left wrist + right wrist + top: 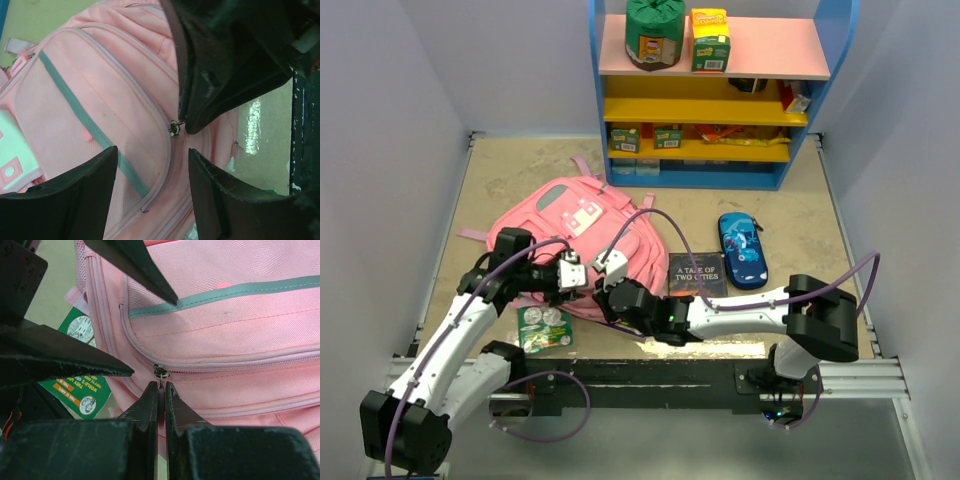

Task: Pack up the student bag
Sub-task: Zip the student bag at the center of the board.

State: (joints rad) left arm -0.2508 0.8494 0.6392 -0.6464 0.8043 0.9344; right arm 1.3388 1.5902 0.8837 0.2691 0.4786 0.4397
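- The large soft pink fabric backpack (582, 222) lies flat on the tan tabletop (800, 215), in front of both arm bases and left of centre.
- My right gripper (161, 387) is clamped shut on the small metal zipper pull (160, 372) of a front pocket. I judge this as the opening step, just begun.
- My left gripper (152, 152) hovers with its jaws apart just above the bag's front, holding nothing.
- The zip line looks closed along its visible run, so I read the task as early, with nothing visibly packed.
- Left to go in, by my guess: the dark paperback book (697, 274), the dark-blue oblong pencil case (742, 250) and the flat green packet (544, 328), all outside the bag.
- Only the overhead view shows those waiting items together, plus the blue-framed shelf (710, 100).
- Only the wrist views show the pinch on the pull.
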